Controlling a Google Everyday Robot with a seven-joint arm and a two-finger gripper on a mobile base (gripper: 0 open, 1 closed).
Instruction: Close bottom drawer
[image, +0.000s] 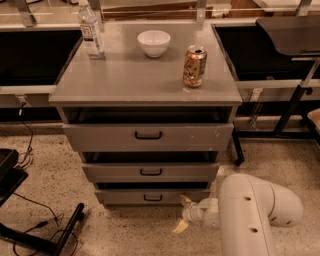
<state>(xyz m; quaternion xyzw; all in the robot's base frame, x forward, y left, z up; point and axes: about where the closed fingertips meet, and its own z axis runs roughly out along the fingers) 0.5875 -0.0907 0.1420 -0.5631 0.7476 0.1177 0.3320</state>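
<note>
The bottom drawer (152, 196) is the lowest of three grey drawers in the cabinet, with a small black handle (152, 198). A dark gap shows above its front panel, so it stands slightly out. My gripper (182, 213) hangs low near the floor, just right of and in front of the drawer's lower right corner. Its two tan fingers (185, 200) are spread apart and hold nothing. One fingertip lies close to the drawer's front edge; I cannot tell if it touches. My white arm (250, 215) reaches in from the lower right.
The middle drawer (150, 171) and top drawer (148, 136) also stand slightly out. On the cabinet top (125, 80) are a white bowl (153, 42), a can (194, 66) and a water bottle (91, 31). A black stand (45, 239) with cables lies on the floor at left.
</note>
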